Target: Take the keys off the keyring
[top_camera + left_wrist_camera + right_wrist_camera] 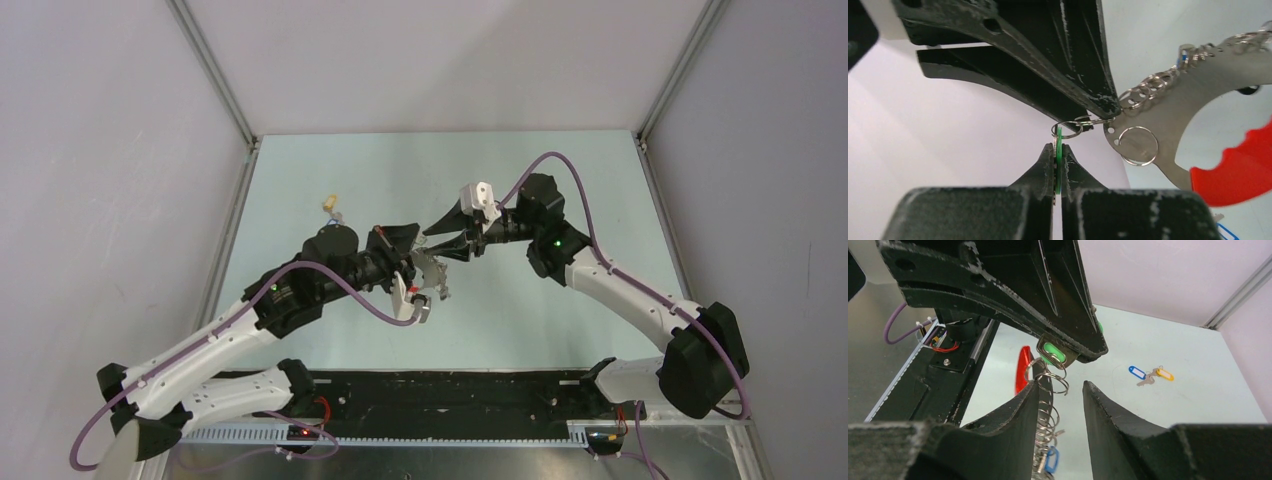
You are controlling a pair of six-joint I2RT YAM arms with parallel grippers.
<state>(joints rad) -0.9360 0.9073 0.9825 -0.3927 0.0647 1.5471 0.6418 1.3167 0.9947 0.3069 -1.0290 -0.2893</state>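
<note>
Left hand (1058, 146) clenched on green tag (1054, 352); right hand (1062, 387) half-spread astride keyring (1173, 110), not clamped. Step: pulling tag free. Next: brace keyring, work split ring (1067, 130) off.

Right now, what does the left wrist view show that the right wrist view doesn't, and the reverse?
Only left wrist: the keyring face-on, a flat silver plate with a row of holes, and the left fingers shut on the green tag, seen edge-on.
Only right wrist: loose keys with blue and yellow tags lying on the table, and the right fingers apart, with the split rings between them.
Both: the green tag, the red band and the split rings.
</note>
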